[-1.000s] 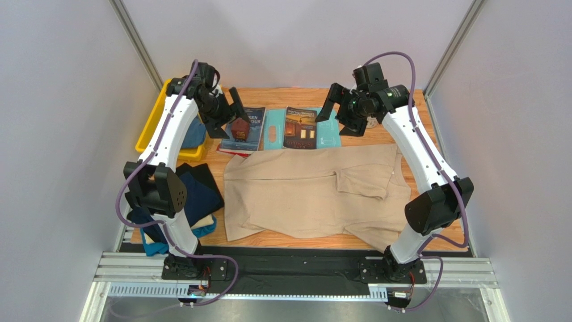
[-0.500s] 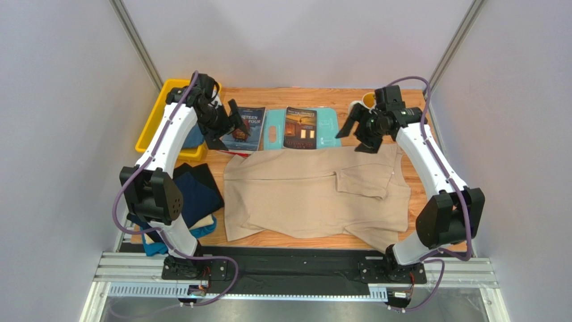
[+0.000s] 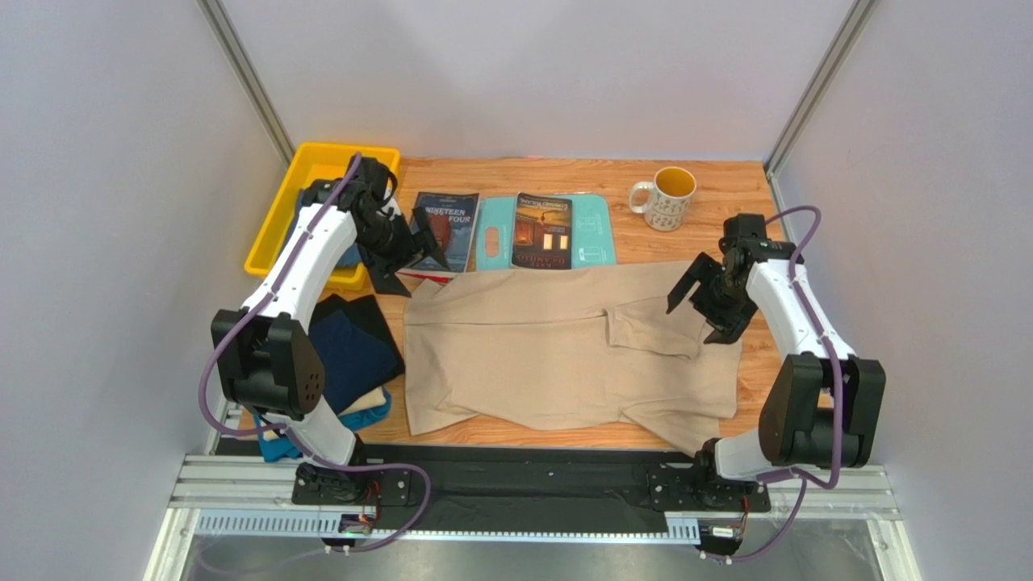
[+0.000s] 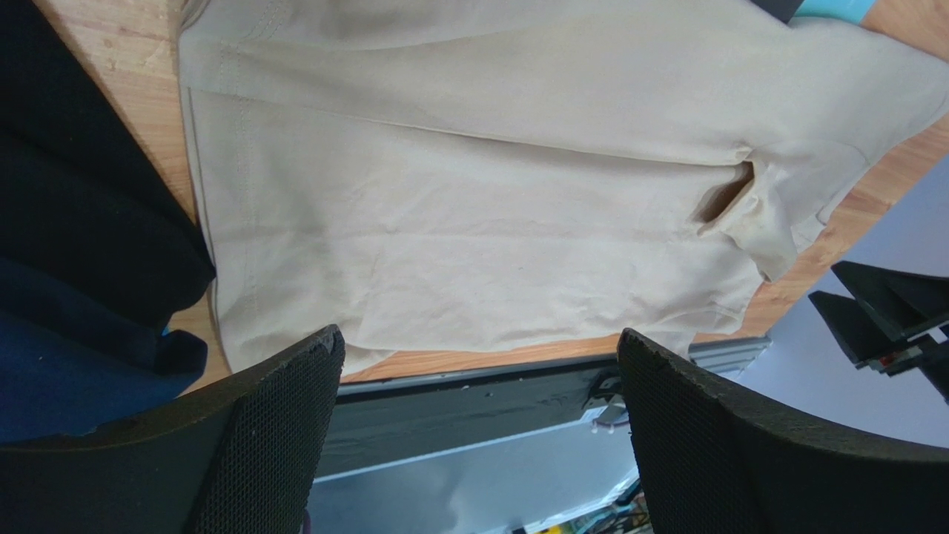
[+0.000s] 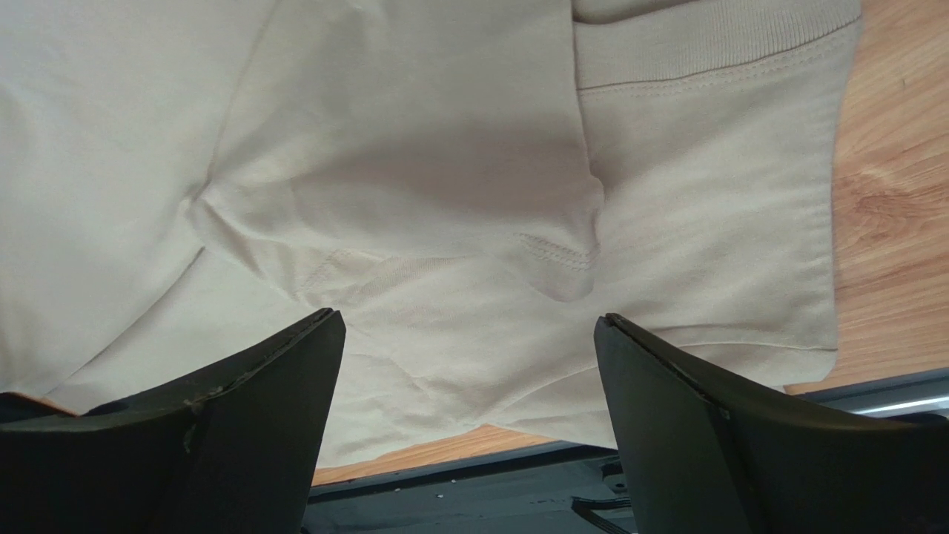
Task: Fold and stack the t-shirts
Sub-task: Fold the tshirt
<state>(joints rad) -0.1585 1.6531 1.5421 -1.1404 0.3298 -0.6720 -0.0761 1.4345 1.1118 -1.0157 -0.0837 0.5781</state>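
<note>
Beige t-shirt (image 3: 570, 357) lies spread; left jaws and right jaws gape empty above its far left corner and right side.

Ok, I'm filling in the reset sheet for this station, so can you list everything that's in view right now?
beige t-shirt: one, beige, spread out mid-table
folded shirts: one pile, dark navy on top with teal edges below, left of the beige one
yellow bin: one, yellow, far left corner
blue book: one, blue cover, far side
dark book: one, dark cover, lying on the board
board: one, light teal, far side, centre
mug: one, white patterned, yellow inside, far right
table: one, wood
left claw: open, at the shirt's far left corner
right claw: open, over the shirt's right side
</note>
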